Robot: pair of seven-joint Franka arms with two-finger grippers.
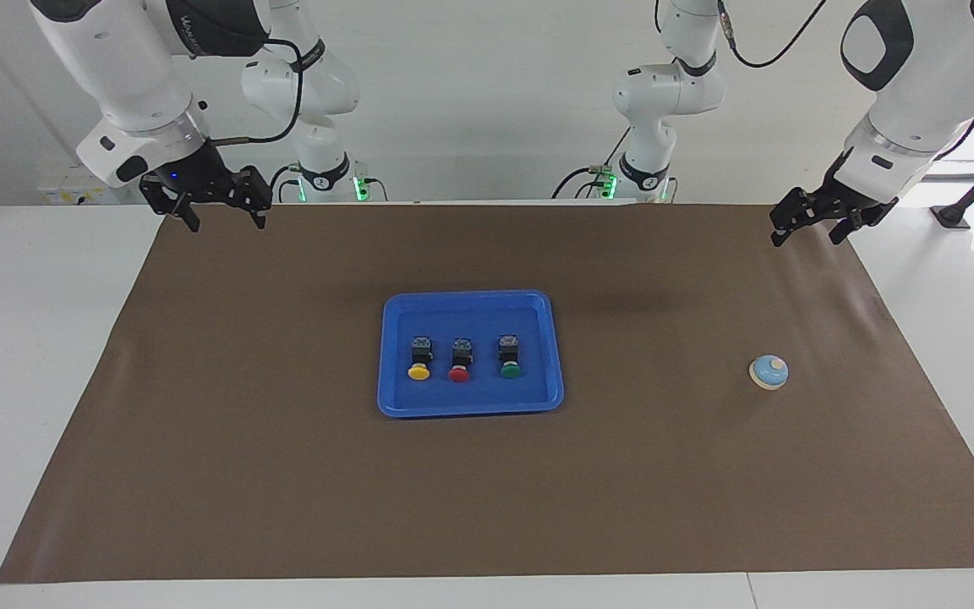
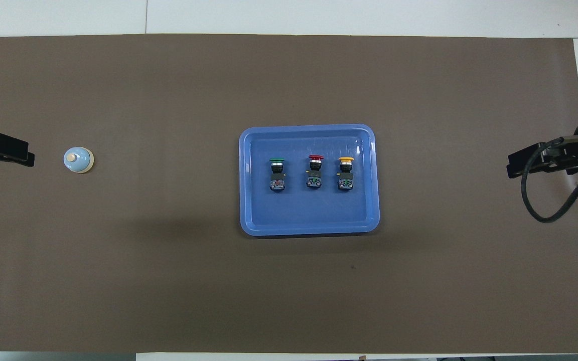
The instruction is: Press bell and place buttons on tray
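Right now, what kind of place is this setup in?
Most likely a robotics lab bench: two white robot arms mounted at a white table covered by a brown mat, with a blue tray of push buttons and a small bell laid out.
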